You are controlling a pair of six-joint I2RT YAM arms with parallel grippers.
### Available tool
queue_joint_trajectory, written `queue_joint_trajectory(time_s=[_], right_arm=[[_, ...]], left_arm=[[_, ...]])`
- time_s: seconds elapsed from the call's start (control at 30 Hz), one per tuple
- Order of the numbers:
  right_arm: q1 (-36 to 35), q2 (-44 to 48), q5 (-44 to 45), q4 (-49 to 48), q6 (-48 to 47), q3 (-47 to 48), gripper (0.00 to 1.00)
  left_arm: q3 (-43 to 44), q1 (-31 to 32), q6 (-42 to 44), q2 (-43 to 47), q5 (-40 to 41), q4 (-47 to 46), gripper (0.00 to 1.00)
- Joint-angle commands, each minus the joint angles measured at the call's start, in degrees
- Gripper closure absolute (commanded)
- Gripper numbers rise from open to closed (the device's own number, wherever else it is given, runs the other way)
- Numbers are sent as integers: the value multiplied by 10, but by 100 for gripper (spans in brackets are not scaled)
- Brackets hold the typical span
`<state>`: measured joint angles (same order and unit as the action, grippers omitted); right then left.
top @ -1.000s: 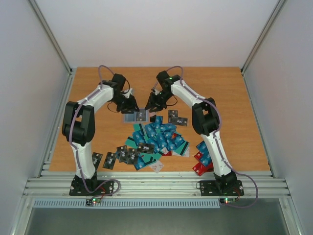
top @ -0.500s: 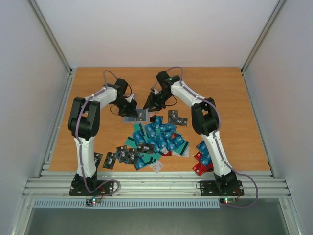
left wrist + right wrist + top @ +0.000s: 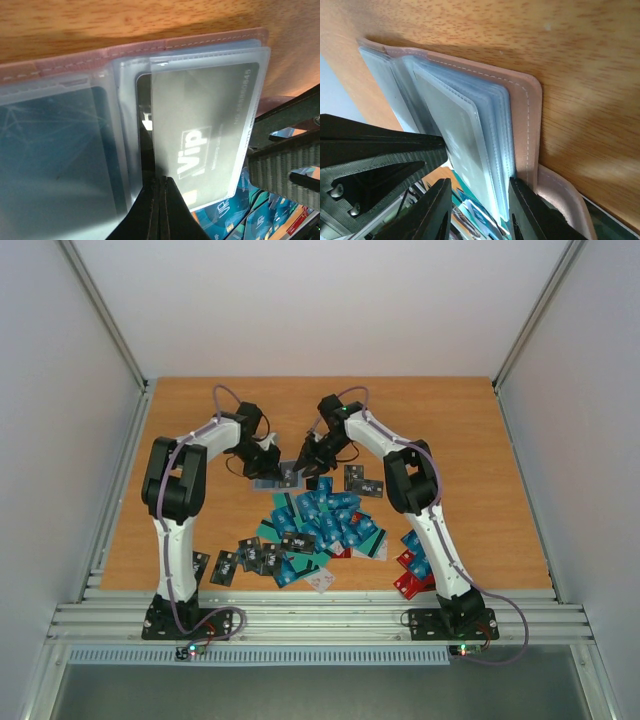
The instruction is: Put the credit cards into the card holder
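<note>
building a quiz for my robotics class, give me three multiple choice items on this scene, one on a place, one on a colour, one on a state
1. Where do the red cards lie?
A) at the right end of the card pile
B) on the far left corner
C) under the left arm

2. What colour is the sleeved card?
A) red
B) dark, with Vip lettering
C) teal

3. How is the card holder lying?
A) shut flat
B) standing on edge
C) open, sleeves fanned

Answers:
1 A, the top view shows them there.
2 B, the left wrist view shows it.
3 C, both wrist views show spread sleeves.
</note>
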<state>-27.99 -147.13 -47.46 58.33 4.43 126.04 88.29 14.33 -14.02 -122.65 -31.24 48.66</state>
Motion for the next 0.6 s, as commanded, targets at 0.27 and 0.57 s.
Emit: queue_joint_trajectory(time_s=[0.27, 0.57], right_arm=[[-12, -25, -7, 24, -2, 44, 68], [-23, -17, 9, 48, -23, 62, 68]], left_arm=[[5, -1, 13, -27, -10, -17, 100], [3, -2, 10, -24, -17, -21, 100]])
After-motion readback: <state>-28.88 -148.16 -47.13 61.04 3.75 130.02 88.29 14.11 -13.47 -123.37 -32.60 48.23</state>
